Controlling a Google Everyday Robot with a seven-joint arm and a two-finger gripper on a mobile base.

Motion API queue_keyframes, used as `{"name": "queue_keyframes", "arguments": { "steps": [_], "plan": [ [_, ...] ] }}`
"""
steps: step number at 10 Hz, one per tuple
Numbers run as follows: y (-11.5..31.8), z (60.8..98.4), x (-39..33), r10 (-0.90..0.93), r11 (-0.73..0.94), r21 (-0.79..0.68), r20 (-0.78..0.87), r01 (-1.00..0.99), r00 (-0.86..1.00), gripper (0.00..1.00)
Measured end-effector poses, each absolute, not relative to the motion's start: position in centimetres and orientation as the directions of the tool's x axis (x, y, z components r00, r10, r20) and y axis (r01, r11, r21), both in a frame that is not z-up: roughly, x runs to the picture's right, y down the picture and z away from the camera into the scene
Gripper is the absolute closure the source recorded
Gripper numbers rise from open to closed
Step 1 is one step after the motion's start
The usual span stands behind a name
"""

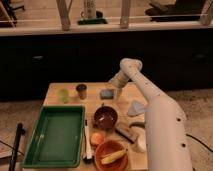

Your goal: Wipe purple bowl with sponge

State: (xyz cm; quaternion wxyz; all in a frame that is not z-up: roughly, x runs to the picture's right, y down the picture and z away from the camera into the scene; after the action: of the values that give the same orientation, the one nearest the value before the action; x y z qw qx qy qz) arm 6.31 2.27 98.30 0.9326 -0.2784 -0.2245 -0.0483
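No legible txt, labels or nos. are being shown; marks on obj. [89,9] at top are being blurred out. Gripper [117,92] is being held just beside sponge [106,93], far table [55,90] edge.

Office-type building, staged test corner, not a home kitchen; you can confirm from these marks. A small light-wood table [54,90] stands on a speckled hard floor [200,107], its far edge facing a long dark cabinet front [60,60]. Above that are white railing posts [64,12] and a raised level with a black wheeled office chair base [170,9]. The white robot arm's gripper [118,91] hangs near the table's far edge, right of centre, just beside the flat blue-grey sponge [107,93].
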Motion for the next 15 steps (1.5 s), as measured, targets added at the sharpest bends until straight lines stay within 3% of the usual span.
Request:
{"name": "queue_keyframes", "arguments": {
  "steps": [5, 12, 13, 15],
  "plan": [
    [4.1, 99.3, 4.3, 0.021, 0.811, -0.516, 0.498, 0.277, 0.867, 0.24],
    [4.7, 99.7, 5.0, 0.049, 0.802, -0.532, 0.514, 0.274, 0.856, 0.93],
    [4.6, 99.6, 5.1, 0.048, 0.801, -0.532, 0.514, 0.274, 0.856, 0.99],
    [4.6, 99.6, 5.1, 0.048, 0.801, -0.531, 0.515, 0.275, 0.856, 1.00]
  ]
}}
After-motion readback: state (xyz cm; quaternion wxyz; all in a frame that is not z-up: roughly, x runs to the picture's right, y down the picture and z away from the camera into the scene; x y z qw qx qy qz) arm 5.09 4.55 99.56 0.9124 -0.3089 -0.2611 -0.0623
